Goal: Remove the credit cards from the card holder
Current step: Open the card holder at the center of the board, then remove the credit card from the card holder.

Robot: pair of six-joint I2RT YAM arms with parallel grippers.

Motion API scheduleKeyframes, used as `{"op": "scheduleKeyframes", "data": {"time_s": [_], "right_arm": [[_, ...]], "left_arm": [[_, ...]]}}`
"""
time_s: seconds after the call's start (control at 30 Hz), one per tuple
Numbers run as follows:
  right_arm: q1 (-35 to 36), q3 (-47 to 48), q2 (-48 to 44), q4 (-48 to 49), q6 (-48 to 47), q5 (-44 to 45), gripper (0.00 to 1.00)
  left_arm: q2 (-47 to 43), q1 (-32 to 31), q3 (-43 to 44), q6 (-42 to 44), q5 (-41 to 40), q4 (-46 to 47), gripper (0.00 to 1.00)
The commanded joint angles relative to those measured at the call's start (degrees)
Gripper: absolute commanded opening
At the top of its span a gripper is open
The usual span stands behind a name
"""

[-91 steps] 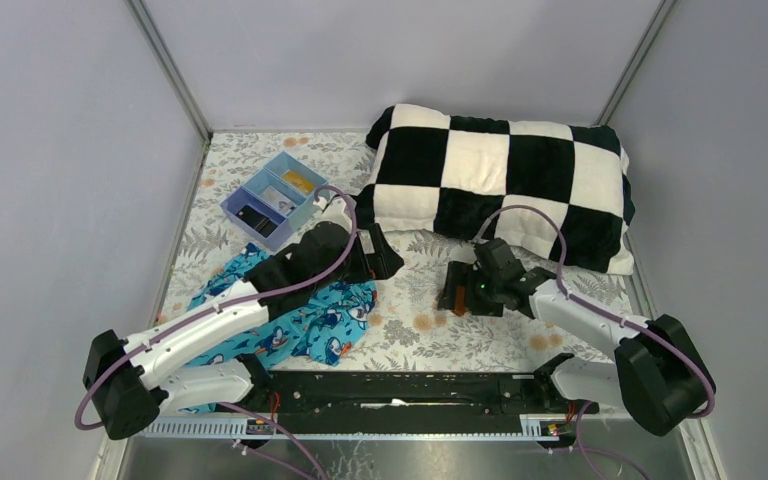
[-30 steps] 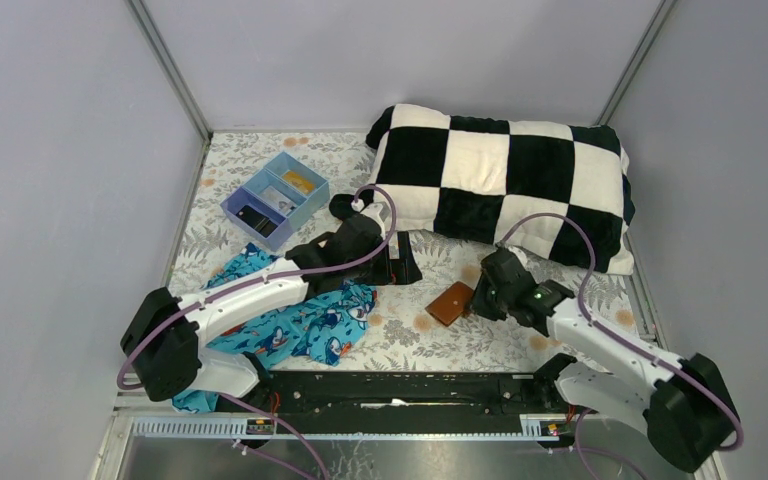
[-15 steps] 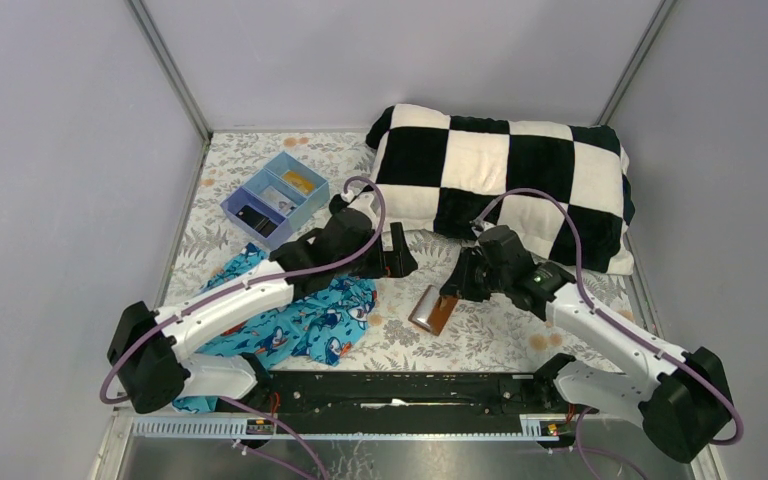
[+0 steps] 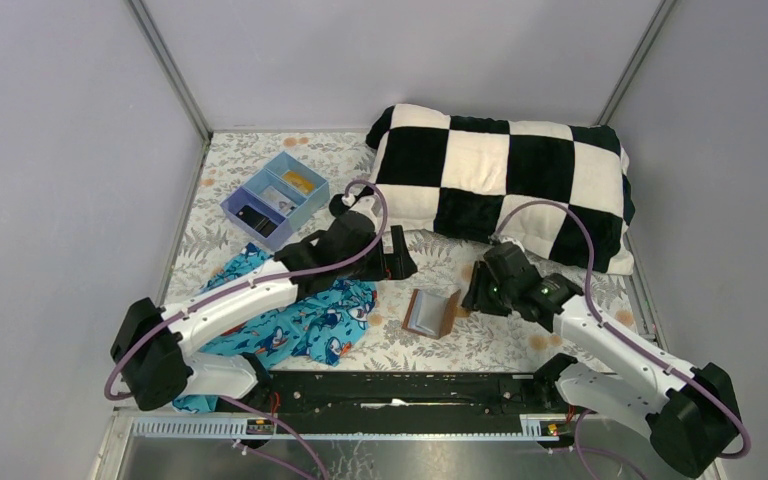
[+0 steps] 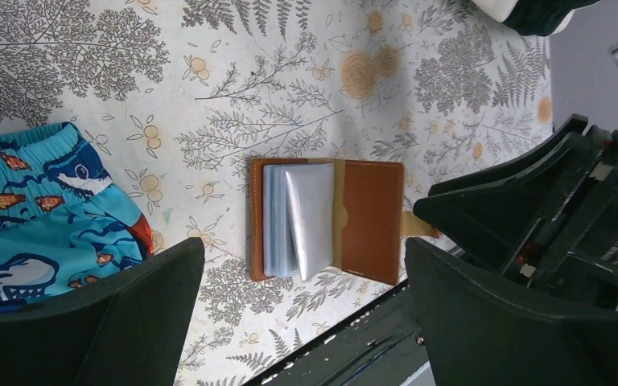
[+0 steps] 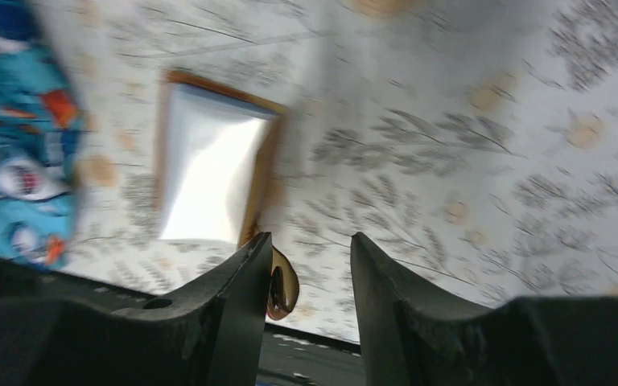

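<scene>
Since half a second ago, the card holder [image 4: 432, 312] has dropped open on the floral cloth [image 4: 400, 345], near the front rail [image 4: 400, 385]. Our right gripper [image 6: 312, 269] stands parted around its snap tab [image 5: 418, 227]. Our left gripper [image 4: 400, 258] hangs released and empty. Bare cloth separates the holder from the shorts [image 4: 310, 320] and the pillow [image 4: 505, 185].

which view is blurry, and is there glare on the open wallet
Right wrist view: motion-blurred, the pale inside of the card holder blown out white. Left wrist view: sharp, a soft sheen on its raised sleeve. Top external view: sharp, evenly lit.
</scene>
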Motion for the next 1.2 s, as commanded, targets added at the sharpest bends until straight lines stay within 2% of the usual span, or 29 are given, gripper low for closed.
{"op": "scheduleKeyframes", "data": {"time_s": [0.0, 0.07, 0.17, 0.27, 0.6, 0.77, 0.93, 1.17], "right_arm": [[0.27, -5.86, 0.16, -5.0, 6.11, 9.59, 0.49], [0.3, -7.8, 1.7, -3.37, 8.48, 10.41, 0.5], [0.29, -6.48, 4.02, -5.25, 11.65, 12.26, 0.63], [0.31, -5.11, 4.57, -6.36, 12.94, 13.01, 0.67], [0.27, 2.41, -6.74, -10.89, 12.66, 17.73, 0.77], [0.36, 6.15, -5.0, -5.31, 8.95, 10.71, 0.74], [0.84, 6.7, -1.03, 2.97, 7.84, 1.44, 0.63], [5.43, 9.99, 7.45, 11.5, 6.31, -8.1, 0.56]], "left_arm": [[3.09, 0.04, 1.23, -0.34, 1.36, 1.66, 0.99], [4.91, -0.03, 1.83, -0.19, 1.58, 0.73, 0.99], [5.77, -0.05, 1.82, -0.14, 2.09, 0.23, 0.99], [5.15, -0.05, 1.33, -0.1, 2.22, 0.32, 0.99], [3.38, -0.05, 0.27, -1.03, 1.18, 0.54, 0.99], [4.93, -0.03, 0.62, -1.21, 2.88, 2.07, 0.99], [6.53, -0.05, 1.47, -1.65, 4.19, 2.58, 0.99], [3.99, 0.23, 1.01, -3.07, -1.39, 0.93, 0.99]]}}
